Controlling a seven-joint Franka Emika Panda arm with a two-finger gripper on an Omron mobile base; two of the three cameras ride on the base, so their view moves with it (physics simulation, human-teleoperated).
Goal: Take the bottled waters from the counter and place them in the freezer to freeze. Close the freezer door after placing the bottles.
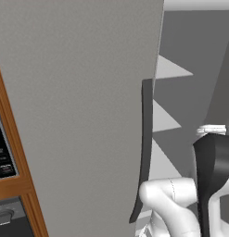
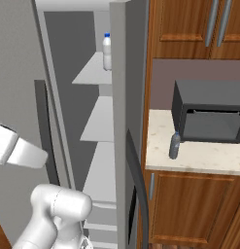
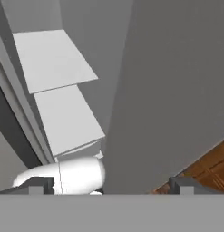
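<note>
The freezer [image 2: 99,121] stands open, its pale shelves [image 1: 168,69] in sight. The whitish-clear bottle [image 2: 107,51] stands upright on an upper shelf. On the beige counter [image 2: 204,155], just left of the microwave, the smoky grey bottle [image 2: 175,145] stands upright. The freezer door [image 2: 122,97] is swung open toward me and seen edge-on, with its long dark handle [image 2: 137,185] and black panel [image 2: 132,214]. My gripper [image 3: 111,186] is open with nothing between its tips. It looks down along the freezer shelves [image 3: 68,118] and the door's grey inner face [image 3: 177,90].
The plain grey fridge door [image 1: 79,115] with its dark handle [image 1: 146,148] is shut to the left of the freezer. A dark grey microwave [image 2: 209,112] sits on the counter under wooden upper cabinets [image 2: 189,24]. A wood-framed oven panel [image 1: 1,152] is at far left.
</note>
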